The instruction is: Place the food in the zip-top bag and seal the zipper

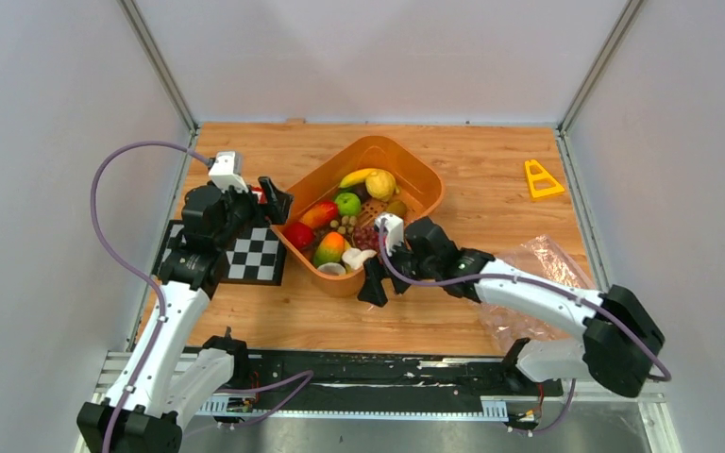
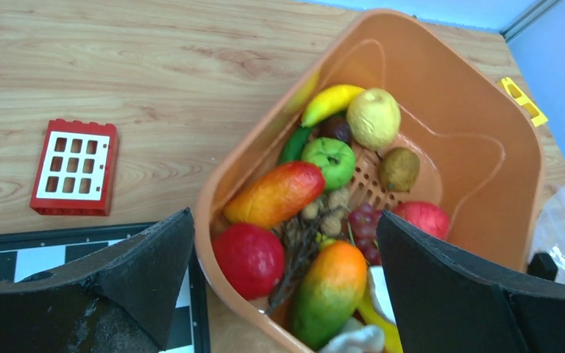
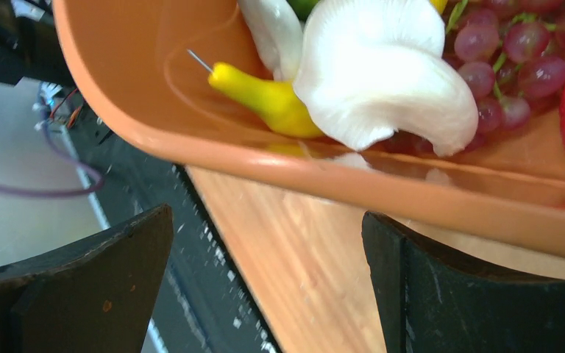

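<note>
Left gripper [image 2: 283, 243], right gripper [image 3: 266, 228]: jaws spread; zip-top bag [image 1: 552, 257] plain only overhead, perhaps crumpled.

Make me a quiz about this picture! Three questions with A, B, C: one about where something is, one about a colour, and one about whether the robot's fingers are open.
1. Where is the zip-top bag?
A) inside the basket
B) on the table beside the right arm
C) on the checkerboard

2. What colour is the basket holding the food?
A) blue
B) orange
C) white

3. How are the left fingers?
A) open, holding nothing
B) shut on the banana
C) shut on the bag

Answers:
1 B: the clear bag lies crumpled on the wood by the right arm.
2 B: its rim and walls are orange.
3 A: they stand wide apart at the basket's edge, gripping nothing.
</note>
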{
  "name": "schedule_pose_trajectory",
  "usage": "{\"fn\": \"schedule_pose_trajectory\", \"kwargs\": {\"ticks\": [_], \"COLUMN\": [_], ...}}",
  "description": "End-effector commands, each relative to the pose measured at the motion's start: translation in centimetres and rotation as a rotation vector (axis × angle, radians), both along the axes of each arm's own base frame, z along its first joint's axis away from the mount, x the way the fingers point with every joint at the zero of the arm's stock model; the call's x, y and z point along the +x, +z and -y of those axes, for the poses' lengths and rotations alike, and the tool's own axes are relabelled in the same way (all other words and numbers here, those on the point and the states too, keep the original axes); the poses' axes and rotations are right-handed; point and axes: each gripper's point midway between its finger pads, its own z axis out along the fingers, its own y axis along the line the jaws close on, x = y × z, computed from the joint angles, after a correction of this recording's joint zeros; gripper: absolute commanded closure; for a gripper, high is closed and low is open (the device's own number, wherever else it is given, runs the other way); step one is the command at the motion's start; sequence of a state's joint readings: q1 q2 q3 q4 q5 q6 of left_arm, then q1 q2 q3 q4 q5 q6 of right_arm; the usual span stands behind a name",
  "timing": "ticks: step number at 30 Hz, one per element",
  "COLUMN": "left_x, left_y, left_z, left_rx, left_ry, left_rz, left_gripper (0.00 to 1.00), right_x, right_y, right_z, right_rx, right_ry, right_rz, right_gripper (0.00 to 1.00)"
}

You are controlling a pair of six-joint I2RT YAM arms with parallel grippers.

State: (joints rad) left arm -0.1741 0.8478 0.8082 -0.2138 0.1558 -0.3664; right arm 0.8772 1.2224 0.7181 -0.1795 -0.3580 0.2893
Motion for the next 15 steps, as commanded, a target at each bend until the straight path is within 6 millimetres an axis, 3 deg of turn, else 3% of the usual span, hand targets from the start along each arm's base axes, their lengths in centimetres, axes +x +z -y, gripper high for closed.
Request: {"fn": "schedule_pose_trajectory", "kwargs": {"ticks": [1,6,10,13,15], "left_x": [-0.4,-0.8,-0.7,-0.8,-1.0], "left_y": [3.0,3.3,3.5,3.8,4.1], "left_z": [-0.8,-1.1,-0.9,-0.7,-0.3], "left_rx": [0.031,0.030,0.030,0.027,0.024], "left_ry": [0.022,0.031,0.022,0.006,-0.013], "left_rz": [0.076,0.087,0.085,0.092,0.098], "left_gripper": [0.00,0.00,0.00,0.00,0.00], "right_x": [5.2,7.8,8.1,7.2,6.4], "right_y": [4.3,3.9,4.5,5.5,6.5], "right_z": [-4.0,-5.1,-5.1,-3.5,-1.1], "right_rx": [0.046,0.015,-0.006,-0.024,-0.044], "right_ry": [0.035,0.024,0.031,0.038,0.000], "right_rz": [0.234,0.281,0.274,0.297,0.330], "right_gripper": [0.00,0.00,0.00,0.00,0.00]}}
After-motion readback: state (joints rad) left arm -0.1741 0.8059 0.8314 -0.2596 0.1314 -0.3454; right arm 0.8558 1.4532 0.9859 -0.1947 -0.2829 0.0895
